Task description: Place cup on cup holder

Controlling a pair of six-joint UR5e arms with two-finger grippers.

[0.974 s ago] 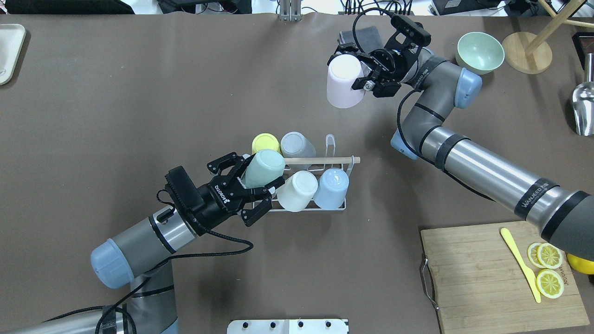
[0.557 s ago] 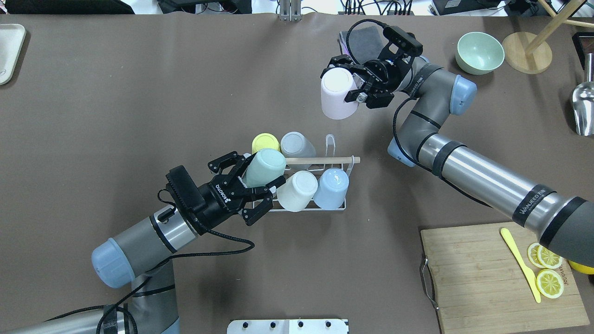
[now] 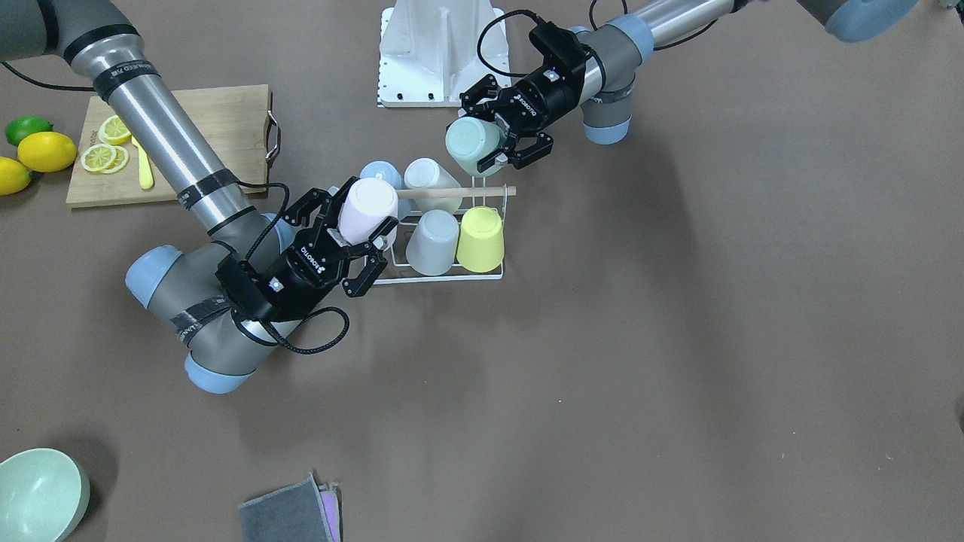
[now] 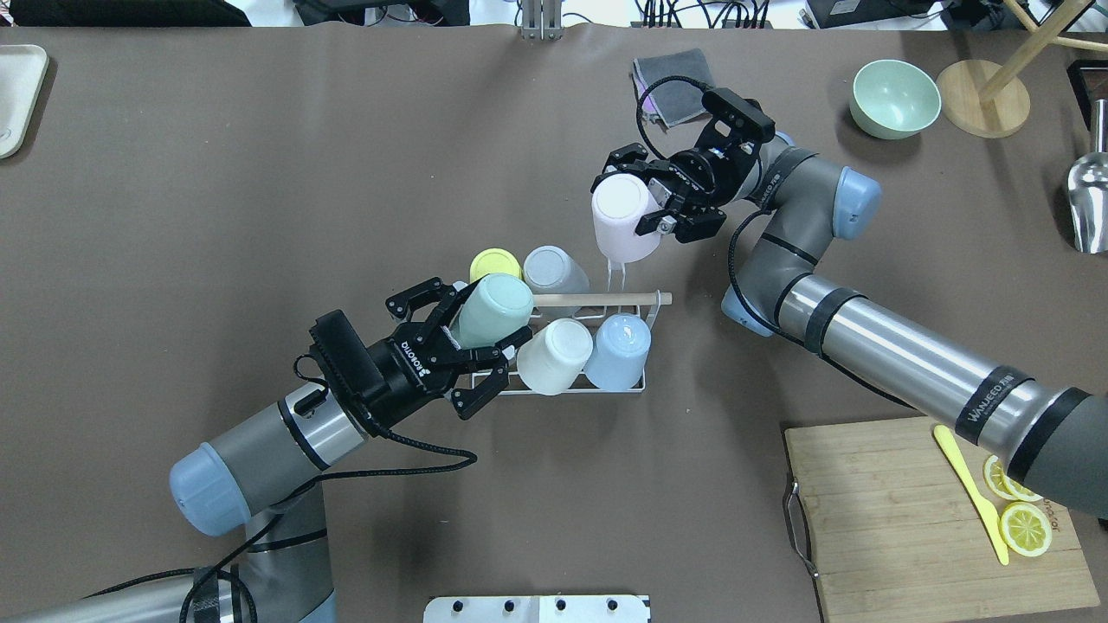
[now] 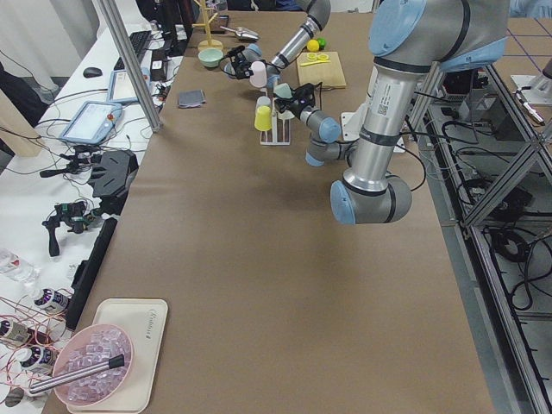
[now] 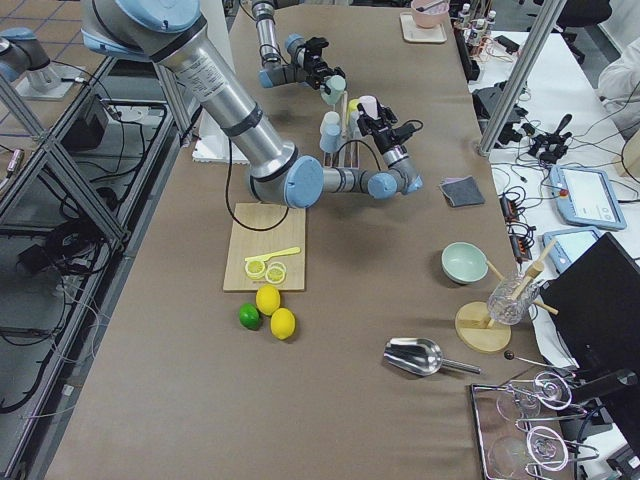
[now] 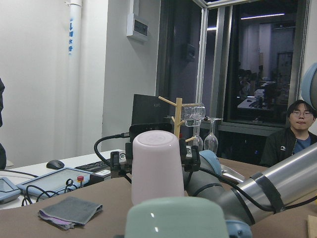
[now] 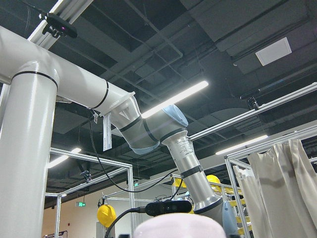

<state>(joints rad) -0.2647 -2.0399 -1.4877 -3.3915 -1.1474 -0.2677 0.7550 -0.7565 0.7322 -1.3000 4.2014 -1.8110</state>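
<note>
The cup holder (image 4: 597,299) is a white wire rack with a wooden rod, standing mid-table; it also shows in the front view (image 3: 482,192). Yellow (image 4: 494,264), grey (image 4: 554,270), white (image 4: 554,355) and blue (image 4: 619,346) cups sit upside down on it. My right gripper (image 4: 639,195) is shut on a pink cup (image 4: 619,221), bottom up, just above a bare prong (image 4: 615,268) at the rack's far right corner. My left gripper (image 4: 486,317) is shut on a tilted mint-green cup (image 4: 498,303) at the rack's left end. The left wrist view shows both the pink cup (image 7: 157,163) and the mint-green cup (image 7: 176,218).
A grey cloth (image 4: 671,73) lies behind the right gripper. A mint bowl (image 4: 896,97), a wooden stand (image 4: 982,108) and a metal scoop (image 4: 1089,199) are at the far right. A cutting board (image 4: 874,510) with lemon slices is near right. A white tray (image 4: 17,95) is far left.
My right arm has carried the pink cup towards me and to the left, down to the rack's bare prong. My left gripper and the mint-green cup have barely moved.
</note>
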